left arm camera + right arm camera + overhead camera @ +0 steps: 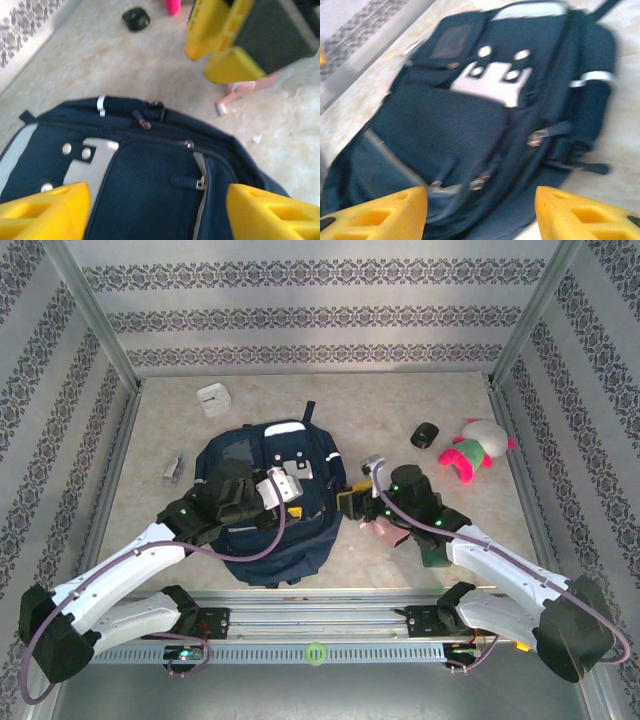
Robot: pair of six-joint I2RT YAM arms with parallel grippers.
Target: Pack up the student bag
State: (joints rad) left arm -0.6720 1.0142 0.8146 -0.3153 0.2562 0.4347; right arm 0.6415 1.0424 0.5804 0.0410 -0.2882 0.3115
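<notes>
left wrist: bag [150, 175] looks soft, floppy, likely light; pinch a zip pull [145, 122], not flat panel. left gripper [157, 197], right gripper [480, 197]: jaws open, empty.

The top view is bright and sharp. Soft, even light falls from above, and the arms [130, 570] throw only faint shadows on the pale tabletop [390, 405]. The student bag [300, 540] looks very dark, so its folds are hard to see. In the left wrist view the yellow fingers [45, 210] of the left pincer [160, 212] are fuzzy. The right wrist view is smeared and blurry all over.
</notes>
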